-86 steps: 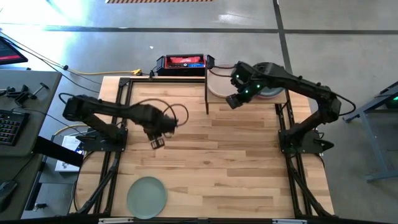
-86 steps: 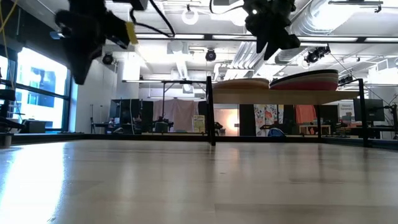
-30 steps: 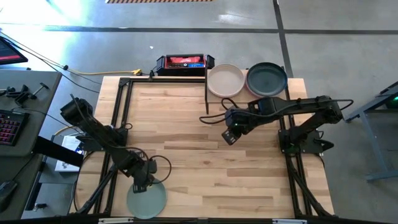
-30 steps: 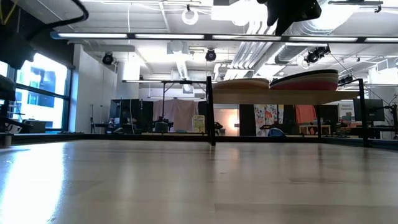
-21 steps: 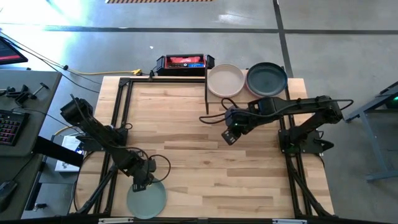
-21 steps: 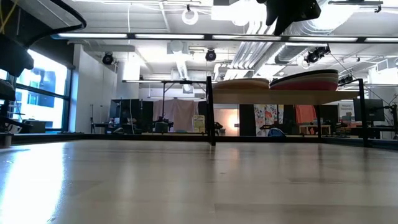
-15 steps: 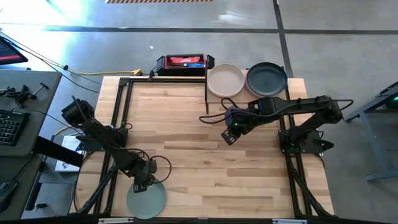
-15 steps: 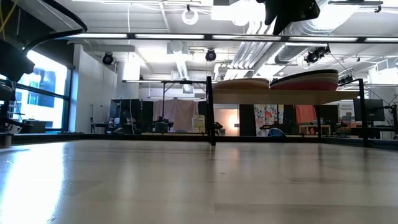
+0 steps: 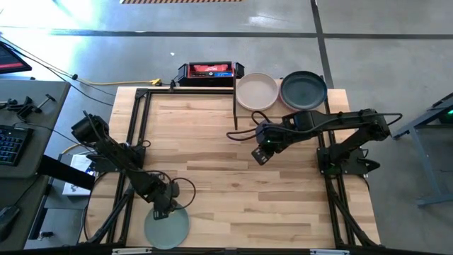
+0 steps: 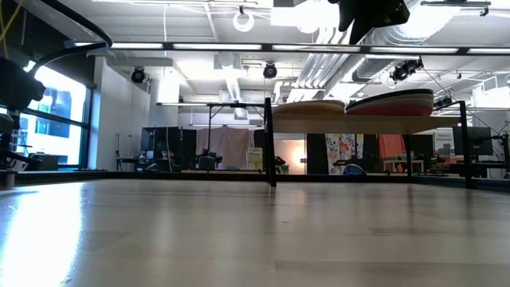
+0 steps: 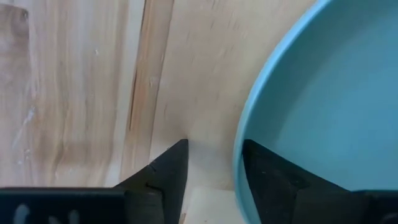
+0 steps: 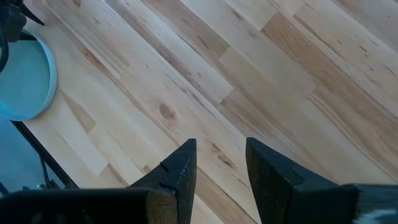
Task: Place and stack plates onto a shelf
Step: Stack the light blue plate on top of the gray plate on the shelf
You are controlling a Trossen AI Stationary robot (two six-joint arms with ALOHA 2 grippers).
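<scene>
A sage green plate (image 9: 168, 227) lies flat on the table's near left corner; it also shows in the left wrist view (image 11: 323, 106) and the right wrist view (image 12: 22, 78). My left gripper (image 9: 165, 207) (image 11: 214, 165) is open at the plate's far rim (image 11: 239, 149), with one finger over the plate's inside and one over the wood outside. My right gripper (image 9: 260, 154) (image 12: 217, 162) hangs open above the table's middle right. The shelf (image 9: 244, 112) (image 10: 351, 124) at the far right carries two plate stacks, a beige-topped one (image 9: 256, 91) and a charcoal-topped one (image 9: 304, 90).
A black-and-red box (image 9: 207, 71) sits at the far edge. Black frame rails run along the table's left side (image 9: 138, 127) and right side (image 9: 327, 152). The plate lies close to the near edge. Bare planks (image 9: 212, 149) stretch between the two arms.
The left arm has moved across and down to the sage green plate's far rim, and its gripper is now at the rim.
</scene>
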